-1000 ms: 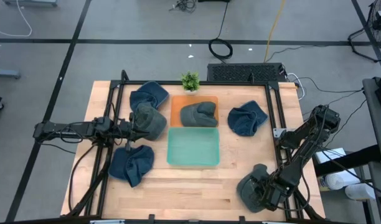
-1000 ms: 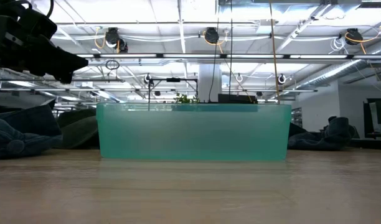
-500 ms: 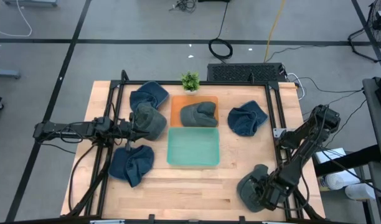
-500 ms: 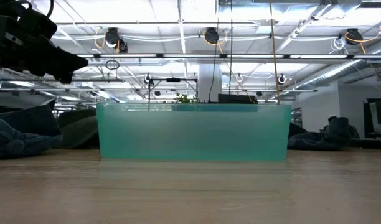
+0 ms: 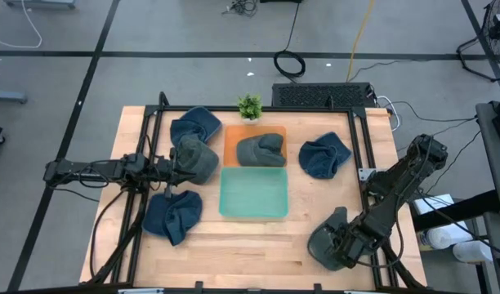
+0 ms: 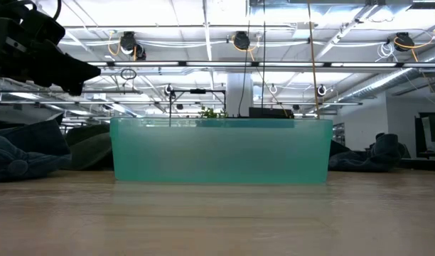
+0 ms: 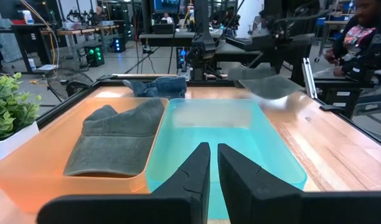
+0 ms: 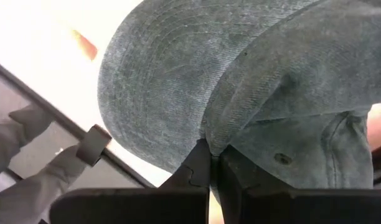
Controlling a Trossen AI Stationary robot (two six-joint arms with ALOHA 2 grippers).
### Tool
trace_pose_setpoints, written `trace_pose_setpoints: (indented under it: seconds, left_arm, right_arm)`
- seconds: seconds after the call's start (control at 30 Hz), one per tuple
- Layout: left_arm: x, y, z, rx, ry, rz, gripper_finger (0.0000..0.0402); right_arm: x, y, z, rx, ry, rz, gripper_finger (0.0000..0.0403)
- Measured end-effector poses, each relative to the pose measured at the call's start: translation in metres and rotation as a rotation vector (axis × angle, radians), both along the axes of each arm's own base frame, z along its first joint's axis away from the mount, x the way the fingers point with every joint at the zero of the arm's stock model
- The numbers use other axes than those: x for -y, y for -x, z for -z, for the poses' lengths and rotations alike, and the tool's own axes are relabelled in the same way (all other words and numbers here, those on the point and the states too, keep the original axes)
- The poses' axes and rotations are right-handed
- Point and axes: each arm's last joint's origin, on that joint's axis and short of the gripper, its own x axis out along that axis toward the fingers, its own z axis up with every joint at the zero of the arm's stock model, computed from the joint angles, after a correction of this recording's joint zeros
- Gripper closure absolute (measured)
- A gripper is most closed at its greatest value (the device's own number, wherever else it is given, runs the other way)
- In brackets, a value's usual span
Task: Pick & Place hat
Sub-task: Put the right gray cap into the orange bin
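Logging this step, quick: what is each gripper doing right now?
Left gripper: shut, empty, facing the teal bin.
Right gripper: shut on the grey hat.

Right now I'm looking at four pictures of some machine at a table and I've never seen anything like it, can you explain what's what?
It is a robot with two dark arms at a wooden table, each ending in a two-finger gripper. One camera looks straight down, one sits at table-top level, and one rides on each wrist.

On the table lie several blue and grey hats, a green bin and an orange bin holding a grey hat, with a small plant behind.

The right gripper is shut on a grey cap at the near right corner. The left gripper waits at the left side, fingers nearly together, holding nothing.
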Motion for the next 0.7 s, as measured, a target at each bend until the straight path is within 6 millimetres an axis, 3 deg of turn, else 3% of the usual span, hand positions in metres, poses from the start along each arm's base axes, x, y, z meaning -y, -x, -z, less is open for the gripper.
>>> trace_pose_setpoints:
  seconds: [0.7]
  left_arm:
    - [0.000, 0.000, 0.000, 0.000, 0.000, 0.000, 0.0364]
  right_arm:
    - [0.011, -0.011, -0.106, 0.080, -0.006, -0.054, 0.0403]
